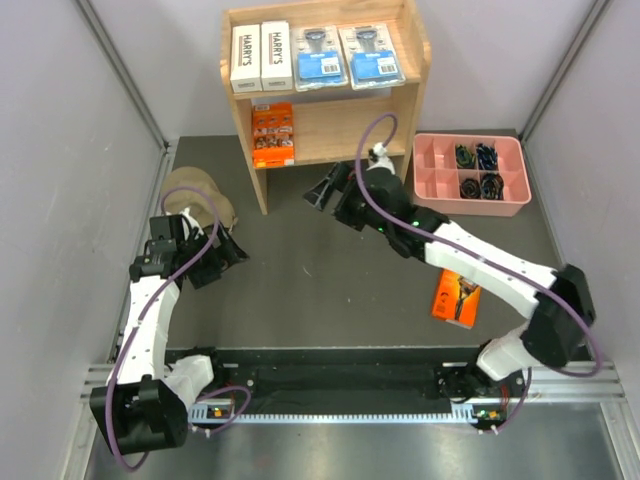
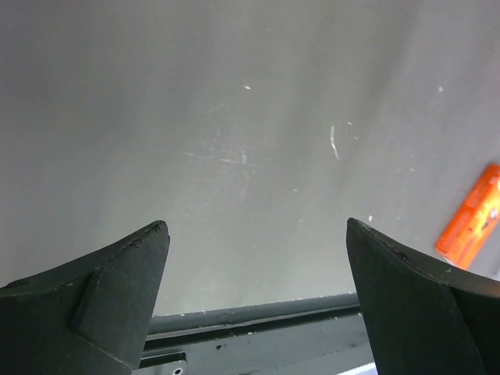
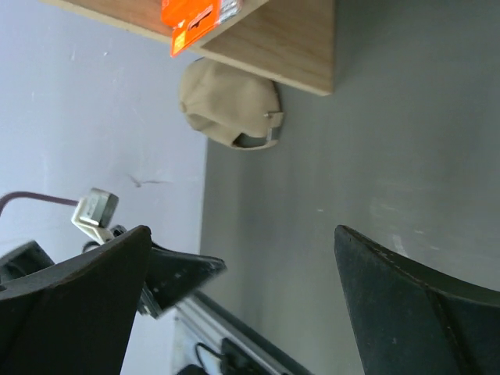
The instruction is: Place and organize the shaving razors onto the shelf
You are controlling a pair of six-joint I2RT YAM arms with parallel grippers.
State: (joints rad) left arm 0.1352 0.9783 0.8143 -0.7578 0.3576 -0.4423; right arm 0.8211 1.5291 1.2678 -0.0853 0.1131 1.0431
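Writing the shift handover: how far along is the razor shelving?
Done: five packs sit on the shelf, two HARRY'S boxes and two blue blister packs on top, one orange pack below. In hand: nothing; both arms' jaws stand open and empty. Left: the second orange pack, lying on the table.

Tan cap (image 1: 190, 196); pink tray (image 1: 437, 190).

Soft, even light falls from above, and shadows are faint. The dark grey table mat (image 2: 234, 156) shines pale in the left wrist view. Up close, the black gripper fingers (image 2: 101, 305) look blurry.
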